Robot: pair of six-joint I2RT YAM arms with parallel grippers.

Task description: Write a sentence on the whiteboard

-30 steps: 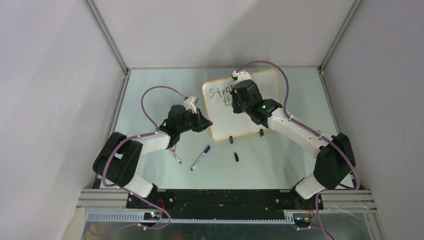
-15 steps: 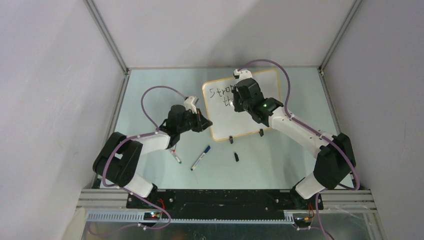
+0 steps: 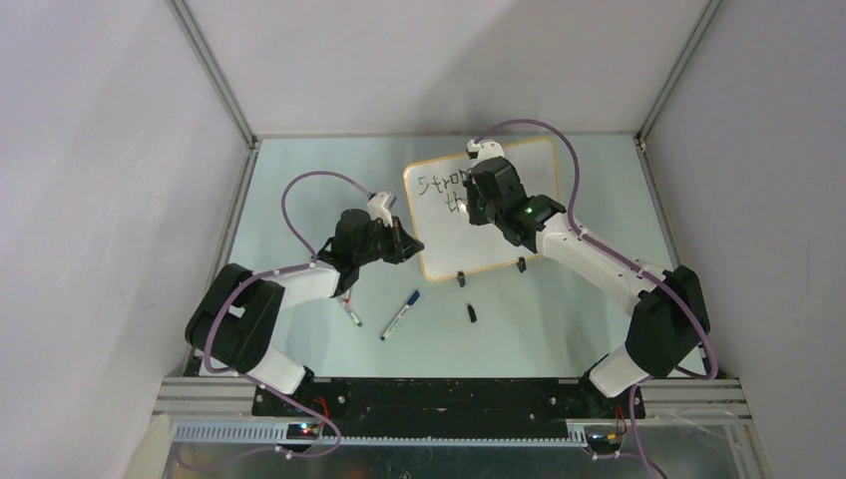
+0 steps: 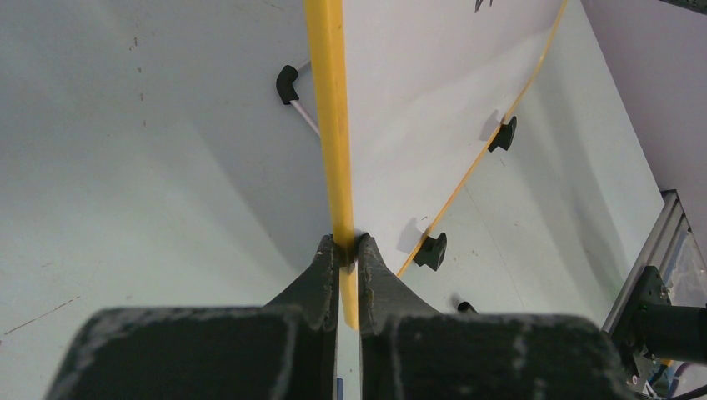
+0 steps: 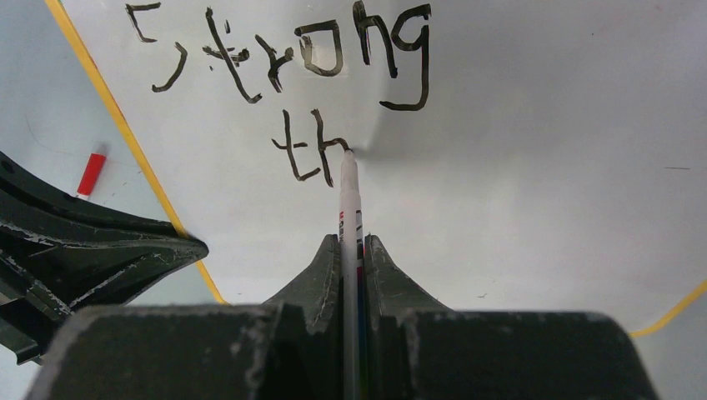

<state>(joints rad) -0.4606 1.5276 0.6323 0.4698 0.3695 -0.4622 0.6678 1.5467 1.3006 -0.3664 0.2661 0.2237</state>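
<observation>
Already one word of the sentence [image 5: 283, 58] stands finished on the whiteboard [image 5: 542, 167]: "Strong", in black along the 12 o'clock side of the right wrist view. Below it a second line has begun with "th". Seen from above, the whiteboard [image 3: 449, 244] stands tilted on the desk [image 3: 299, 180], at about 1 o'clock from the desk's middle, with its two black clip feet on the 6 o'clock edge.

The right fingers [image 5: 332, 254] are clamped on a thin white marker [image 5: 348, 192]. Its tip touches the board just at 3 o'clock of the "h", so I judge that letter to be in the making.

The left fingers [image 4: 332, 257] are pinched together on the board's orange-yellow rim, at roughly 8 o'clock on the board, and seem to steady it.

Loose on the desk at 6 to 7 o'clock of the board lie a blue-capped pen [image 3: 399, 314], a second pen [image 3: 349, 311] and a small black cap [image 3: 471, 313], none of them touching the board.

By my reckoning the writing is under way but short of half done: most of the board is bare, the second word is barely started, and how many words follow cannot be told.
</observation>
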